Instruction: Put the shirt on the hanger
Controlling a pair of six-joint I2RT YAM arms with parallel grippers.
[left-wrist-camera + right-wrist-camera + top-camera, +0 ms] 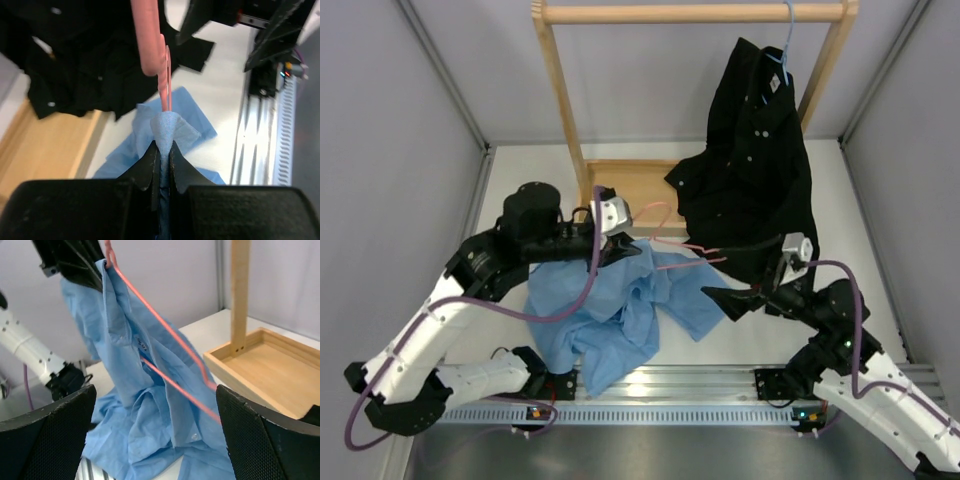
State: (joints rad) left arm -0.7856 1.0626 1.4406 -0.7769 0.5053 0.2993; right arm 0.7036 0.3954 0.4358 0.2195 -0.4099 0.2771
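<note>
Shirt (610,310) sits center-left on the table (855,225), 1 fold lifted, the rest pooled on the surface with its near hem over the metal rail (670,385). Left gripper (162,150) has its jaws pinched tight on that raised fold, and 1 corner of the hanger (692,247) sits at the same pinch. The pink wires run from there rightward over the cloth toward the black shirt (755,150). Right gripper (718,303) is just beside the shirt's right edge with jaws spread wide and gripping nothing. In the right wrist view both wires pass between its fingers (50,440). Bare table lies right of the black shirt and between the blue hem and the right arm base. Grey walls (380,150) close both sides and the wooden rack (690,13) with its tray base (630,185) blocks the far side. Counts: 2 shirts, 2 hangers (1 pink, 1 pale blue hanger (786,45) on the rack bar carrying the black shirt), 1 rack, 2 arms.
</note>
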